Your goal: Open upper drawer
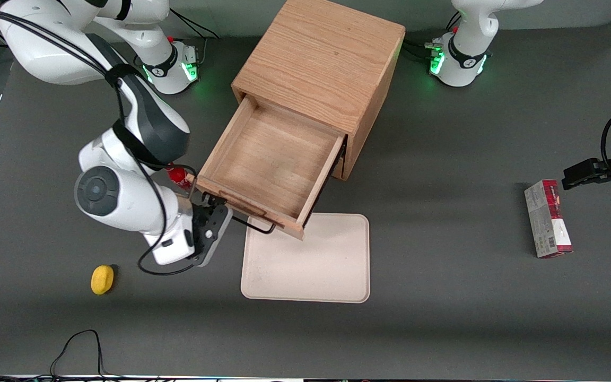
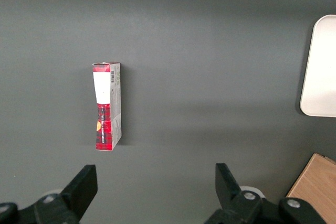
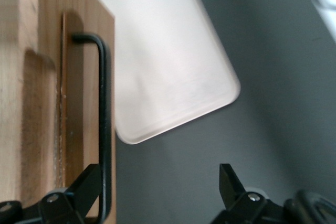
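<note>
Dark grey counter (image 1: 443,329) fills the front view, w/ the oak cabinet (image 1: 321,58) at upper centre. The upper drawer (image 1: 271,159) is pulled well out of it, empty inside, its front edge overhanging the corner of the cream tray (image 1: 311,265) at centre-bottom. The black wire handle (image 1: 255,225) sticks out from the drawer front.

The hand (image 1: 215,209) sits at centre-left of the front view, right at the handle's end. In the right wrist view the fingers stand spread apart, one finger (image 3: 86,187) just beside the handle bar (image 3: 104,129), the other well clear over the counter; nothing is clamped. So the hand is open and prob. done pulling.

Risks from here, as a judgement:
- One finger looks v. close to the bar, maybe hooked inside it. A sideways retreat could snag the wire and yank the drawer askew or drag the whole cabinet.
- Drawer looks near full extension; any more pull could tip it out of its slot onto the tray.
- A small red object (image 1: 178,175) sits tucked between the arm and the drawer's corner; a wrist swing could knock it.
- Yellow object (image 1: 102,279) at lower left is near the arm's cable loop, low risk.

The red box (image 1: 548,217) at right is well apart, no issue.
</note>
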